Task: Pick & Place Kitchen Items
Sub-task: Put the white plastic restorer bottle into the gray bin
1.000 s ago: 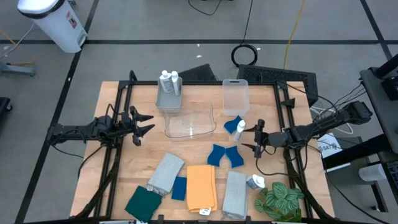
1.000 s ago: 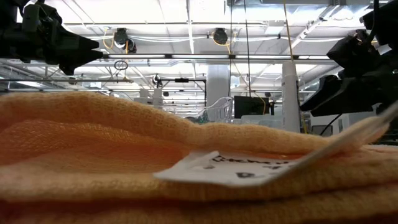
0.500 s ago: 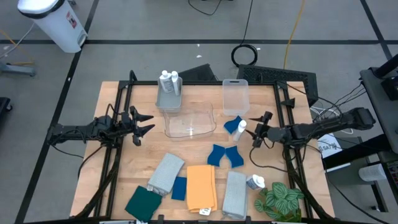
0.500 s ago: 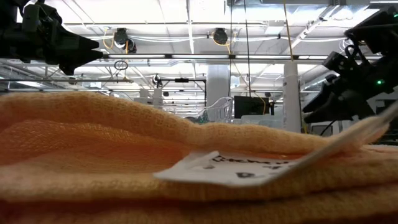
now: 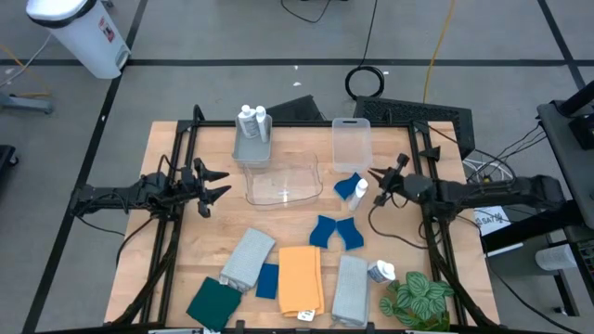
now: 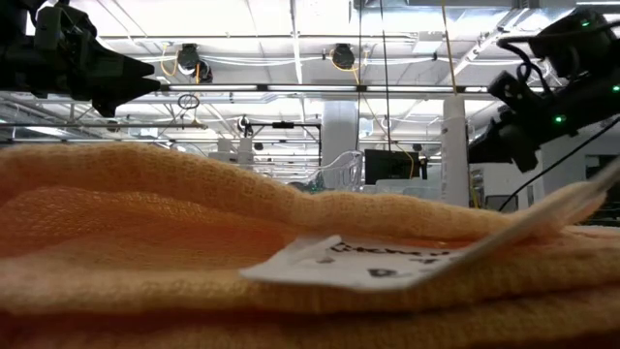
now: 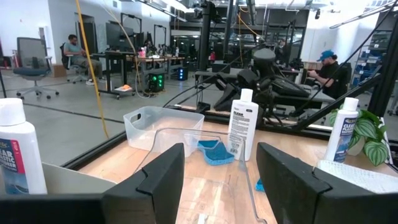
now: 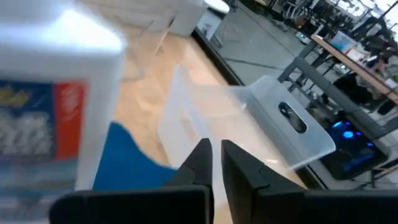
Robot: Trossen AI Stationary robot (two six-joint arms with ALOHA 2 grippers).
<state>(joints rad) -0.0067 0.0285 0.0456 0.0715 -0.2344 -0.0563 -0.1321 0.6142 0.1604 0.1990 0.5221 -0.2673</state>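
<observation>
The right gripper (image 5: 374, 181) sits at about 3 o'clock on the wooden table (image 5: 297, 158), and its 2 dark fingers (image 8: 202, 158) are pressed together with nothing between them. Just beside its tip stands a small white bottle with a red and blue label (image 5: 359, 193), next to a wavy blue sponge (image 5: 345, 186). A clear plastic bin with a handle tab (image 5: 351, 144) lies just past them, toward 1 o'clock. The left gripper (image 5: 215, 183) waits at 9 o'clock with its fingers spread and empty, pointing at a clear curved tray (image 5: 283, 183) in the middle. 2 more white bottles (image 5: 252, 122) stand in a grey bin (image 5: 251, 148) at 11 o'clock. 2 more blue sponges (image 5: 336, 232) lie near the middle. A folded orange cloth (image 5: 300, 276) lies at 6 o'clock between 2 grey cloths (image 5: 247, 258), and a dark green cloth (image 5: 214, 301) lies at 7 o'clock.
</observation>
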